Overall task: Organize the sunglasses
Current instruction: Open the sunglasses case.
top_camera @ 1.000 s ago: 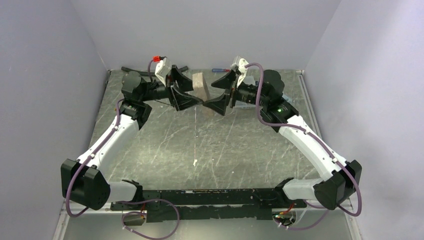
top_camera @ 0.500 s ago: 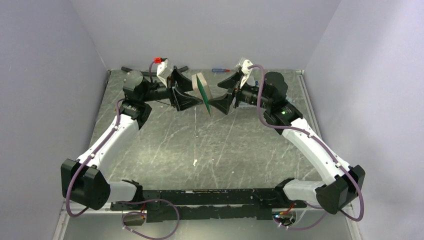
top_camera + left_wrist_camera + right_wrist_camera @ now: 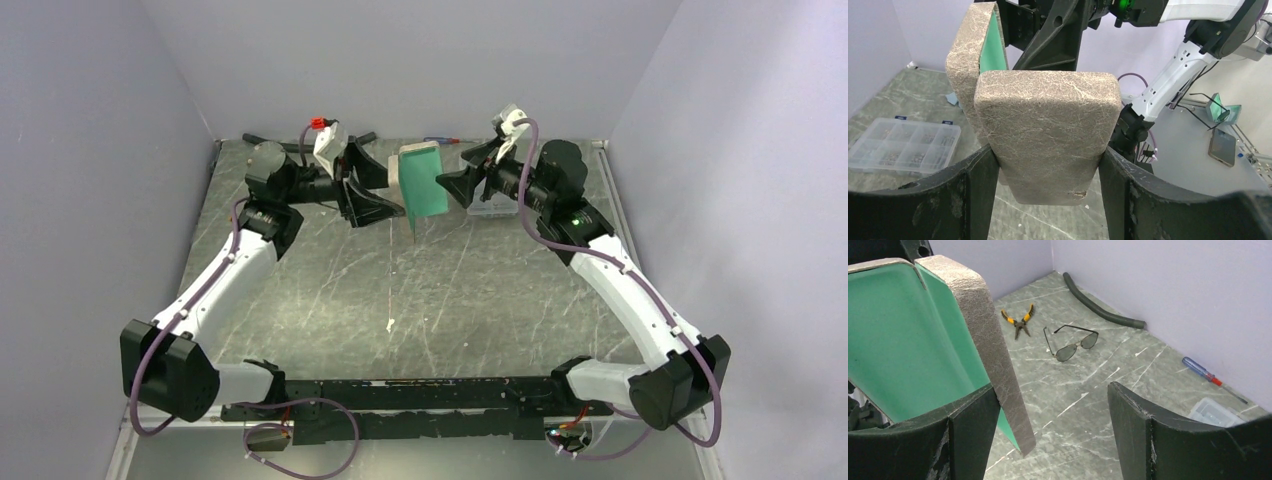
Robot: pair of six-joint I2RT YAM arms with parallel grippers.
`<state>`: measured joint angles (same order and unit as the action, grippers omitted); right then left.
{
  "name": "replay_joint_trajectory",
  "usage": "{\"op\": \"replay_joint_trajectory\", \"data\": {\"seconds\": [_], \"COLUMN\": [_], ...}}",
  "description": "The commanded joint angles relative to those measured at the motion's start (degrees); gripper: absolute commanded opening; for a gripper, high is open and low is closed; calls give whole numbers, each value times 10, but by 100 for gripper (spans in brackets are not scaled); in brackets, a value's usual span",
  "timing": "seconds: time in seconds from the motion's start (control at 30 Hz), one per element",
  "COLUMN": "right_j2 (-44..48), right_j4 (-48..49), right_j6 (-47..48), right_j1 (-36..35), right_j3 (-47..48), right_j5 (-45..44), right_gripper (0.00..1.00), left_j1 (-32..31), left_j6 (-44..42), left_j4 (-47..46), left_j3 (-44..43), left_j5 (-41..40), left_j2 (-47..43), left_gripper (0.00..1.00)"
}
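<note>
The sunglasses (image 3: 1071, 344), thin and dark-framed, lie unfolded on the table near the back wall; the top view does not show them. My left gripper (image 3: 1048, 155) is shut on the brown case (image 3: 1048, 135) and holds it above the table. The lid (image 3: 908, 335) stands swung open, showing its teal lining. In the top view the case (image 3: 425, 180) hangs between my left gripper (image 3: 392, 192) and my right gripper (image 3: 458, 182). My right gripper (image 3: 1050, 390) is open, and the lid's brown rim (image 3: 993, 355) runs just inside its left finger without being clamped.
Yellow-handled pliers (image 3: 1018, 322) lie beside the sunglasses. A dark hose (image 3: 1103, 312) runs along the back wall. A blue-and-red screwdriver (image 3: 1205, 372) and a clear plastic organiser box (image 3: 1215, 412) sit further right. The side walls stand close on both sides.
The case's lid has swung open, from showing its brown outside to showing the teal lining. My right gripper has drawn back to the right, its jaws narrowing a little. The left arm has stayed put.
</note>
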<state>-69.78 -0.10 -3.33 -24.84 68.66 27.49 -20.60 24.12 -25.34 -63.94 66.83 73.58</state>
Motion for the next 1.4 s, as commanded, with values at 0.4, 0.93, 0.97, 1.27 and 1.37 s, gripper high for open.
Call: {"op": "replay_joint_trajectory", "data": {"seconds": [0.4,0.93,0.97,1.27,1.37], "right_j2": [-4,-35,-37,-18,-22], "right_j4": [103,120,108,11,-70], "right_j6": [-27,-50,-44,48,105], "right_j1": [15,15,16,23,23], "right_j3": [-68,-59,-52,-23,4], "right_j5": [136,197,199,164,105], "right_gripper": [76,21,12,0,0], "left_j1": [21,32,33,62,86], "left_j6": [60,77,76,12,-46], "left_j4": [-98,-119,-117,-40,40], "left_j3": [34,50,52,63,60], "left_j5": [11,7,7,9,9], "left_j2": [-38,-42,-42,-57,-70], "left_gripper": [3,3,3,78,94]}}
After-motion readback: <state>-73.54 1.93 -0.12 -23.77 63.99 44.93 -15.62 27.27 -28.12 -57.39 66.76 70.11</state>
